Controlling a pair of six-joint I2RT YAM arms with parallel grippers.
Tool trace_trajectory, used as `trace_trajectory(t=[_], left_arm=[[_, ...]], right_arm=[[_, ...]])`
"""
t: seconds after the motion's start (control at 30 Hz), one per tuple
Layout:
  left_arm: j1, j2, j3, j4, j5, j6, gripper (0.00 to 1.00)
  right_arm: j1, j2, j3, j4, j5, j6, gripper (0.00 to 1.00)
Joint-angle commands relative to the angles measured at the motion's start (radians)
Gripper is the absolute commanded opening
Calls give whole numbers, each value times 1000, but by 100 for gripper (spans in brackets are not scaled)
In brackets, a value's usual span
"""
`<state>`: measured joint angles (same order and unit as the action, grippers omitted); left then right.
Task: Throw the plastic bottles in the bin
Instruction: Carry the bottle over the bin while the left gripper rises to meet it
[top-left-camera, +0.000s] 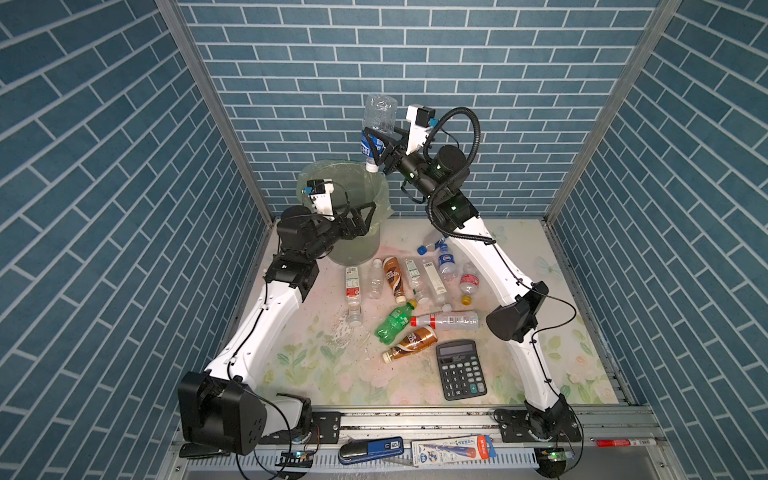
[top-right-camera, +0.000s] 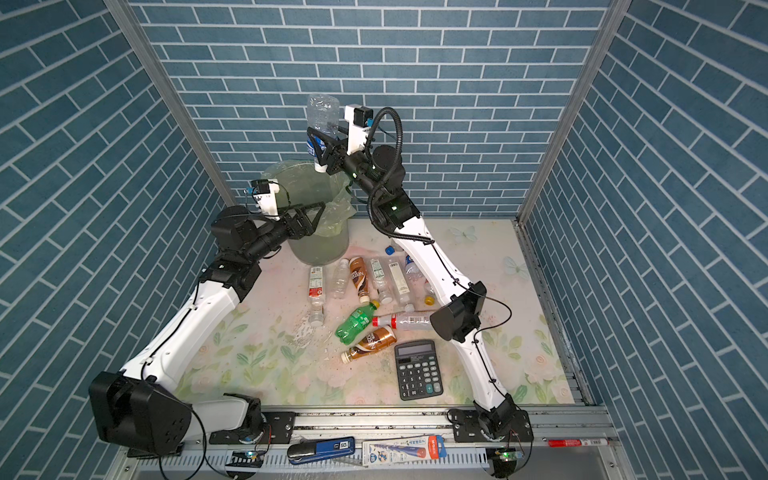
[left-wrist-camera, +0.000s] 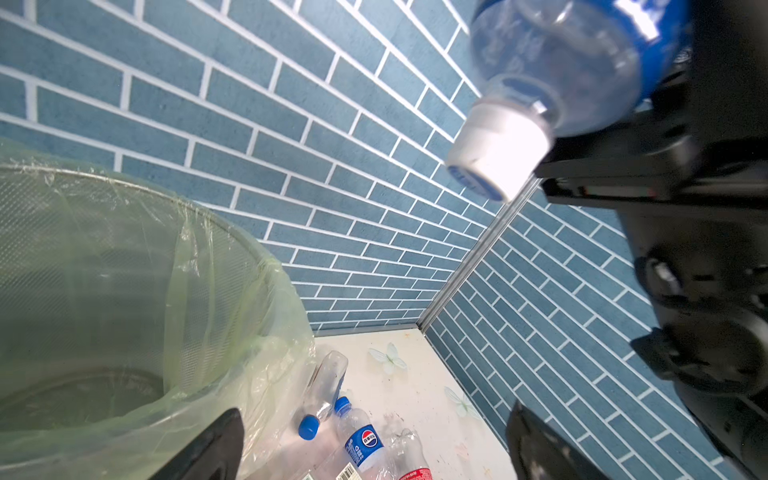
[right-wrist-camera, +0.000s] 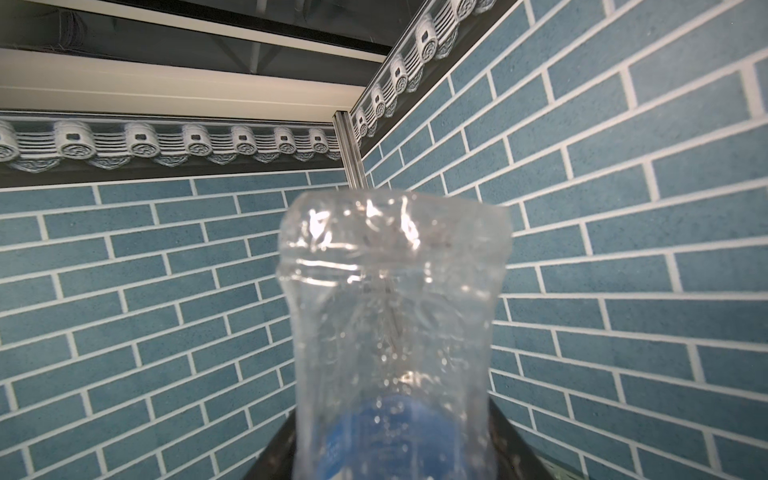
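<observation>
My right gripper (top-left-camera: 375, 146) (top-right-camera: 319, 145) (right-wrist-camera: 390, 461) is shut on a clear plastic bottle (top-left-camera: 379, 114) (top-right-camera: 322, 112) (right-wrist-camera: 395, 299) at its blue label. It holds the bottle upside down, white cap lowest, just above the right rim of the bin (top-left-camera: 353, 249) (top-right-camera: 320, 249) (left-wrist-camera: 124, 257). The left wrist view shows that held bottle (left-wrist-camera: 552, 62) high above the bin. My left gripper (top-left-camera: 365, 216) (top-right-camera: 316, 215) (left-wrist-camera: 374, 446) is open and empty beside the bin's bagged rim. Several more plastic bottles lie on the table, among them a green one (top-left-camera: 395, 322) and two brown ones (top-left-camera: 394, 276) (top-left-camera: 413, 343).
A black calculator (top-left-camera: 460, 370) (top-right-camera: 419, 370) lies near the front right of the floral table top (top-left-camera: 561, 291). Blue brick walls close in the back and both sides. Small tools lie on the front rail (top-left-camera: 415, 419).
</observation>
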<state>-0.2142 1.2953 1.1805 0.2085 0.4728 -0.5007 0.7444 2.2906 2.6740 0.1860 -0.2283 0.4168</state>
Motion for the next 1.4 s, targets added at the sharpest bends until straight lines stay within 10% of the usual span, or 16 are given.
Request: trace_trajectory(t=[0.0,0.43,1.37], left_arm=[[-5,-5,32,25,18,46,99],[-44,76,111,86,60,161,95],[-44,192,207,93,-84,253,44]], right_arm=[[0,6,3,30,-25,52,34],[6,-30,-64,56,-72,187,33],[27,-79,-201,118,-123,313,30]])
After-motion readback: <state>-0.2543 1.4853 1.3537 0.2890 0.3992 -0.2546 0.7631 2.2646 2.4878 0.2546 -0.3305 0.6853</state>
